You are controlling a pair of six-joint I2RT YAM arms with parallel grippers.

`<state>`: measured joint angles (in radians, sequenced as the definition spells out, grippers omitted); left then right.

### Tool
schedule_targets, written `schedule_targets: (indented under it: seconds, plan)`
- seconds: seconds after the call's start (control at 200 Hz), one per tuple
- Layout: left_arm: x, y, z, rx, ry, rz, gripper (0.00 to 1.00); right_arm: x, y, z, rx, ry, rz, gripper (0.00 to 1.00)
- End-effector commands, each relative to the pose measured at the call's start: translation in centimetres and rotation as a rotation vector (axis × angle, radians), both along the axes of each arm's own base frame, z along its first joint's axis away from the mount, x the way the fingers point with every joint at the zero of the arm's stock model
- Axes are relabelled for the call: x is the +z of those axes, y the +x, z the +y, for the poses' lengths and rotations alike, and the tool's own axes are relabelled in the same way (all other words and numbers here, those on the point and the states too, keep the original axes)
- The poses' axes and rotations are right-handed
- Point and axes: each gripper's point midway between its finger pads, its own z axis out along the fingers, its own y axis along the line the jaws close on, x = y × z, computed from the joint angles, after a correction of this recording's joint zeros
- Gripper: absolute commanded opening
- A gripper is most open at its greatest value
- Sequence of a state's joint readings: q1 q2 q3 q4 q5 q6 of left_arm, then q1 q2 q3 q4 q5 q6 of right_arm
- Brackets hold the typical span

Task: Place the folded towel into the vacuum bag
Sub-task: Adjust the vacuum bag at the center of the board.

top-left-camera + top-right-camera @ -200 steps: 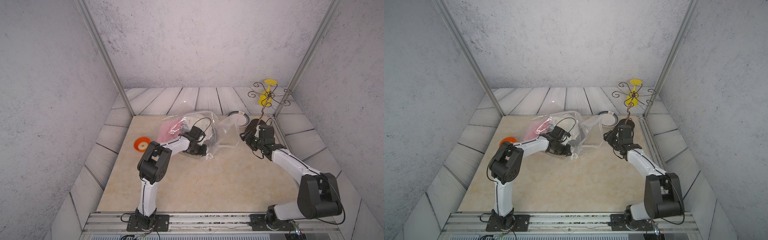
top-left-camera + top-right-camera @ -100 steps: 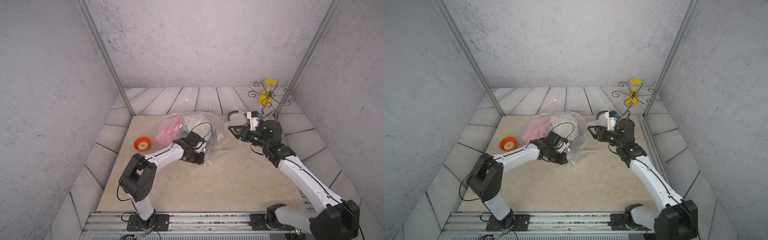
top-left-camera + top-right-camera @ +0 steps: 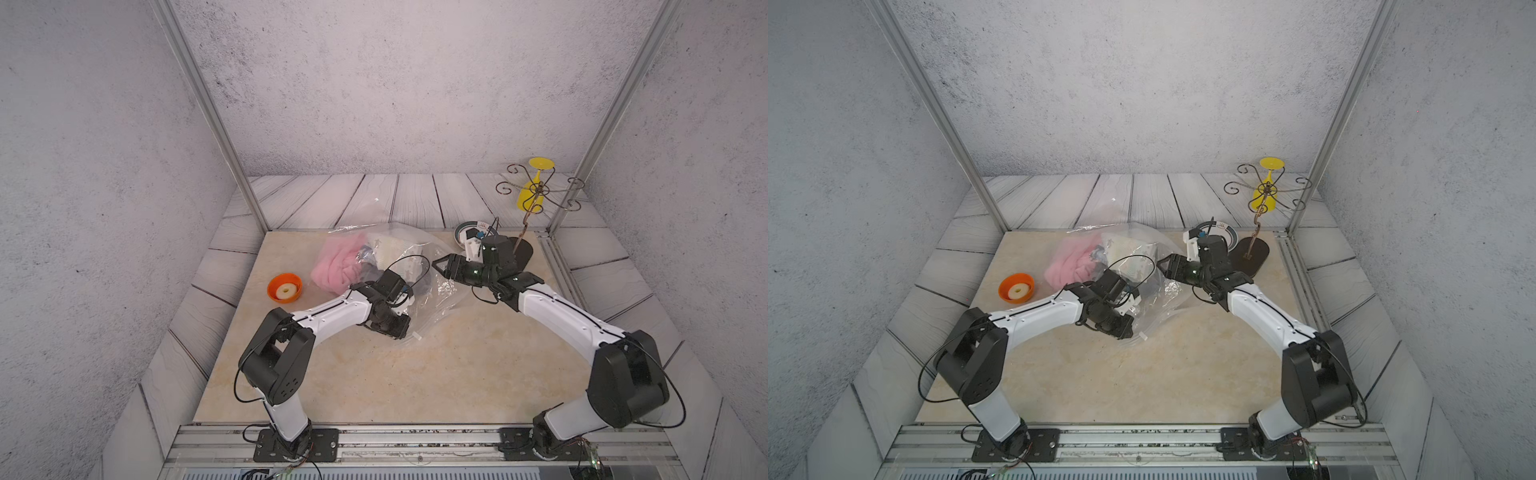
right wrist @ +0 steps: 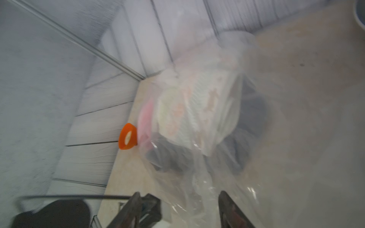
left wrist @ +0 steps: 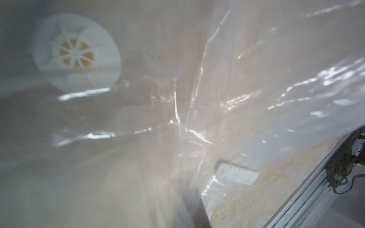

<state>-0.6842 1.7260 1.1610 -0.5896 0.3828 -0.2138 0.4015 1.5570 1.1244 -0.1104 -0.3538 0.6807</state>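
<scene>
The vacuum bag (image 3: 419, 270) is a crinkly clear sack lying at the back middle of the table, seen in both top views. Inside it lie a pale patterned folded towel (image 4: 197, 110) and a pink fluffy cloth (image 3: 338, 264). My left gripper (image 3: 397, 328) is shut on the bag's near edge, beside the small white slider clip (image 5: 237, 174). Plastic veils the left wrist view, where the round white valve (image 5: 77, 53) shows. My right gripper (image 4: 177, 209) stands open at the bag's right side (image 3: 1163, 264), with nothing between its fingers.
An orange bowl (image 3: 284, 286) holding a white ring sits left of the bag. At the back right stand a wire rack (image 3: 536, 191) with a yellow glass, its dark base (image 3: 525, 253), and a round dish (image 3: 463, 230). A metal rail (image 3: 415, 432) runs along the front.
My right gripper has moved left, up to the bag's right side. My left gripper, still shut, has drawn the bag's near edge toward the front.
</scene>
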Motion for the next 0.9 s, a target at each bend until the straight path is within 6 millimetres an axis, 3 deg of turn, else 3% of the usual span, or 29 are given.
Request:
schedule_targets:
  seconds: [0.0, 0.185, 0.315, 0.455, 0.671, 0.776, 0.896]
  plan:
    - [-0.8, -1.7, 0.7, -0.046, 0.037, 0.065, 0.00, -8.4, -1.2, -4.9, -0.188, -0.235, 0.254, 0.61]
    - [-0.8, -2.5, 0.1, -0.088, 0.016, 0.120, 0.00, -15.0, -3.3, -7.4, -0.287, -0.320, 0.399, 0.62]
    - [-1.6, -2.9, 0.2, -0.097, 0.038, 0.165, 0.00, -16.9, -3.5, -8.4, -0.323, -0.316, 0.459, 0.63]
    - [-3.3, -1.9, -0.6, -0.089, 0.048, 0.172, 0.00, -14.8, -2.7, -8.2, -0.294, -0.283, 0.385, 0.63]
    - [-6.2, 3.3, -3.9, 0.008, 0.056, 0.138, 0.00, -9.9, -3.1, -6.5, -0.155, -0.218, 0.249, 0.63]
    - [-5.9, 5.4, -6.3, 0.064, -0.014, 0.143, 0.00, -9.0, -4.7, -5.4, -0.070, -0.163, 0.225, 0.63]
    - [-4.0, 6.8, -8.0, 0.083, -0.103, 0.103, 0.00, -9.1, -6.7, -3.5, 0.049, -0.093, 0.202, 0.62]
